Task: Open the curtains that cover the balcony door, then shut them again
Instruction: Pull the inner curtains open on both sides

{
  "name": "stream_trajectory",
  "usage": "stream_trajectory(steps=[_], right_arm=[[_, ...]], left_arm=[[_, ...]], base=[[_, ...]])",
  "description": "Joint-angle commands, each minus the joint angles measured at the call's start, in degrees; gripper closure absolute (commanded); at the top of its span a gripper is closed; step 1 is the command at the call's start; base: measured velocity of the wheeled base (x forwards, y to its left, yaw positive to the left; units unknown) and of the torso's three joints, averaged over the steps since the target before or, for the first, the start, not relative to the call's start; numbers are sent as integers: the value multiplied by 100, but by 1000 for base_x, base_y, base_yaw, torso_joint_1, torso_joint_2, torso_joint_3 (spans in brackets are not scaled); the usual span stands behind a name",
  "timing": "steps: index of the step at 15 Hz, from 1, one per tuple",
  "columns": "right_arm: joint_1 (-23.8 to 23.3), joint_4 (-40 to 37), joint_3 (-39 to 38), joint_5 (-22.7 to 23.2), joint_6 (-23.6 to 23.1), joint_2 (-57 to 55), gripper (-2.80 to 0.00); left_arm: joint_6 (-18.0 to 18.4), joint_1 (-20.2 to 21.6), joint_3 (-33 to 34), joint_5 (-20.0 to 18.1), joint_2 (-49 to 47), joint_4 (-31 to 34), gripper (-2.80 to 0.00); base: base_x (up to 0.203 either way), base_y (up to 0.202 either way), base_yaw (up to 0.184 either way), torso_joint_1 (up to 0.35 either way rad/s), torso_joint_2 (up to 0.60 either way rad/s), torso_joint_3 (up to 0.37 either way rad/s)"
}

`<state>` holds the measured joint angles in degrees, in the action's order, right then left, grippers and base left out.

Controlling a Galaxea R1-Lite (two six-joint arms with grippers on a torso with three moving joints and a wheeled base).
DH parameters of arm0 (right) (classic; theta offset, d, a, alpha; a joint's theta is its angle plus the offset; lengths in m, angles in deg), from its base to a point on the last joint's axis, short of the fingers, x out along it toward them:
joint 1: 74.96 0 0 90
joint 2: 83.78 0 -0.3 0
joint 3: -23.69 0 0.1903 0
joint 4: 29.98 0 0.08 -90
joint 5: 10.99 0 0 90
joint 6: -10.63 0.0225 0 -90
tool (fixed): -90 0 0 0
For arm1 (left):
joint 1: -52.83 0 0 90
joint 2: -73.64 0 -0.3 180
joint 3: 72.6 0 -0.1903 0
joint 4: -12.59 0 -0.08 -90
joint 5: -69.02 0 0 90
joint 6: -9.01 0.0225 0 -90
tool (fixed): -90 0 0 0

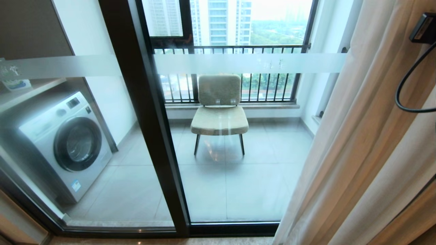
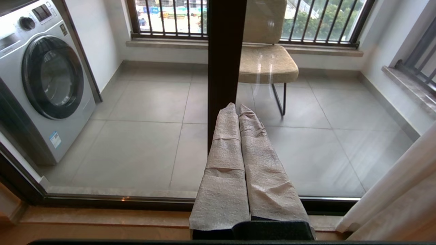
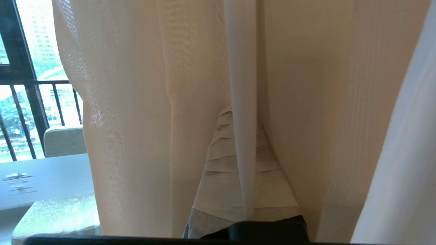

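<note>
You see the grey tiled balcony floor [image 1: 218, 183] carrying a beige upholstered chair [image 1: 219, 112] on thin dark legs, near the railing. On your left a silver front-loading washing machine [image 1: 64, 143] stands on the same tiles against the wall.

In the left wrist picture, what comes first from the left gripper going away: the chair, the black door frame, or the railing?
From the left gripper, shut:
1. The black frame of the balcony door, straight ahead, right past the fingertips.
2. The chair, beyond the glass on the balcony floor.
3. The railing, behind the chair at the balcony's far edge.
</note>
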<state>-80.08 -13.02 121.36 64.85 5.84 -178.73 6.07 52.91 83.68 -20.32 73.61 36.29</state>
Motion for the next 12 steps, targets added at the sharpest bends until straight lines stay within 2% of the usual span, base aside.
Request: stream_trajectory(steps=[1, 12], right_arm=[[0, 28, -12, -7, -4, -23, 0], [-15, 37, -21, -7, -4, -23, 0]], left_arm=[[-5, 1, 0, 4, 2, 2, 0], [-5, 1, 0, 3, 2, 2, 0]], base=[[0, -189, 0, 2, 2, -2], [0, -193, 2, 2, 4, 2]])
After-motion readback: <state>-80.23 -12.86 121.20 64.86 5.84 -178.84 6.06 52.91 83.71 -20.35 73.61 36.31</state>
